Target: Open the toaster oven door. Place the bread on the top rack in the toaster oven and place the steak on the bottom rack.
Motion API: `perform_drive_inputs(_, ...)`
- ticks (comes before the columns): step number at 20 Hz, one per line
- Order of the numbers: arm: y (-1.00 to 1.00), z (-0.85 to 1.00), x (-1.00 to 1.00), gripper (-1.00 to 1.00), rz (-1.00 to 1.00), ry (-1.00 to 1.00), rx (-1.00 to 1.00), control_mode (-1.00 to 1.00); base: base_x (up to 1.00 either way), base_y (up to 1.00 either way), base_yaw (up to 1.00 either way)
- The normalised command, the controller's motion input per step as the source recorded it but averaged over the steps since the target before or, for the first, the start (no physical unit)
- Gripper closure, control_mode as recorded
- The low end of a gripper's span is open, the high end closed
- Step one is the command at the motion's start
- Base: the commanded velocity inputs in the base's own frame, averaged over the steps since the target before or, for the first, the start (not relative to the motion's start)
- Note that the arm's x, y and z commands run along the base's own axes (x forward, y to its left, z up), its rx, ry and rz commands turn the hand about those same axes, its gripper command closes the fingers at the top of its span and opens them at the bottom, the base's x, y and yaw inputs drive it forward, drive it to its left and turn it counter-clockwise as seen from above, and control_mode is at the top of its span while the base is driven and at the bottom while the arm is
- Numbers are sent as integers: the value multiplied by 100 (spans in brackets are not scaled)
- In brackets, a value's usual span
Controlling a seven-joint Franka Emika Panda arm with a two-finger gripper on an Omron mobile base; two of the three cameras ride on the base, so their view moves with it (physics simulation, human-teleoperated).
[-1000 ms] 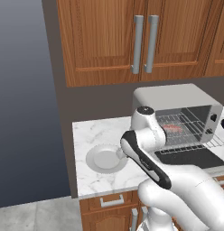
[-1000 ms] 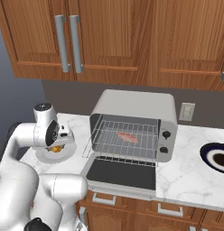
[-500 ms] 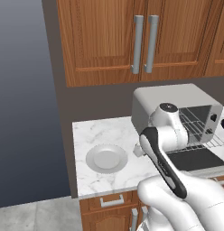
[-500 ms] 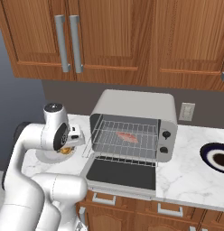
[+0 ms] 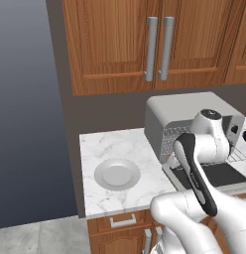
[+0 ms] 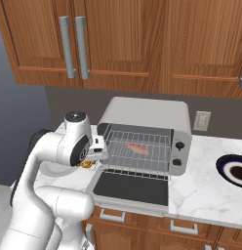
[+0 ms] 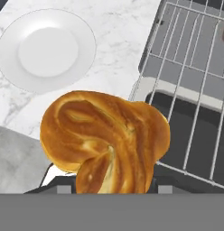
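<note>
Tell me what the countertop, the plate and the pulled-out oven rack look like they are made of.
Countertop: polished white marble or a marble-look stone, judging by the grey veining.
Plate: likely glazed white ceramic; smooth, even, with a soft sheen and a raised rim.
Rack: thin silver metal wire in a grid, probably steel or chrome-plated, with a bright, bare finish.

1. The toaster oven door point(image 6: 131, 188) lies flat and open, so the front of the toaster oven point(image 6: 145, 134) is unblocked.
2. The steak point(image 6: 137, 147) lies on a rack inside; which rack cannot be told. The wire grid around it is bare.
3. The pincer point(image 6: 100, 149), carrying the bread point(image 7: 105, 139), hangs at the oven's left front corner, close to the side wall.
4. Left of the oven, the worktop point(image 5: 126, 145) is open apart from a white plate point(image 5: 117, 174).
</note>
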Motion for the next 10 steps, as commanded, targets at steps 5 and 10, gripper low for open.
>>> perform_drive_inputs(5, -55, 21, 5, 100, -19, 5, 0, -100, 0, 0, 0)
perform_drive_inputs(10, -47, 11, 26, 100, -25, 11, 0, -100, 0, 0, 0)
